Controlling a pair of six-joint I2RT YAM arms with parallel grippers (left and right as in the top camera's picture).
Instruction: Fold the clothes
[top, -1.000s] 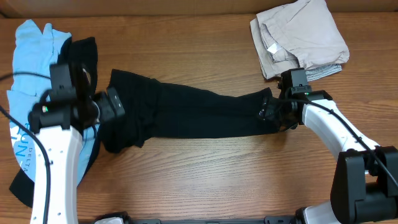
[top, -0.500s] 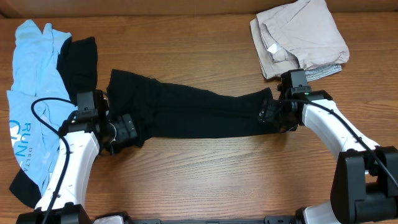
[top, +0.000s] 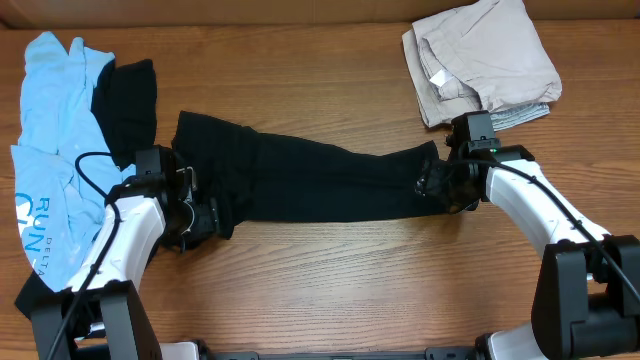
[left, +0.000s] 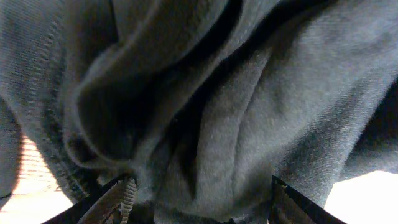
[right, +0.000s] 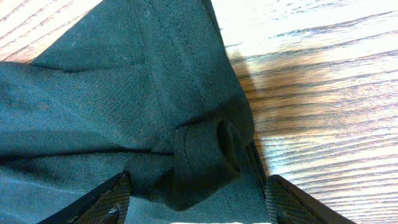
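The large black garment (top: 320, 180) of the clothes lies stretched lengthwise across the middle of the table. My left gripper (top: 203, 216) is pressed into its bunched left end. In the left wrist view dark folds (left: 205, 106) fill the frame, and the gripper (left: 202, 186) stands open with fabric between its fingers (left: 121, 199). My right gripper (top: 437, 185) sits on the garment's right end. Its wrist view shows the gripper (right: 196, 186) open, a stitched hem fold (right: 211, 149) lying between the wide-set fingers (right: 106, 199).
A light blue printed T-shirt (top: 50, 150) lies at the left edge with another black piece (top: 125, 100) under it. Folded beige pieces (top: 490, 60) rest at the back right, close behind the right arm. Bare wood (top: 330, 270) runs along the front.
The left arm has come down from above the blue shirt onto the black garment's left end, and its jaws have narrowed. The right arm has stayed put.
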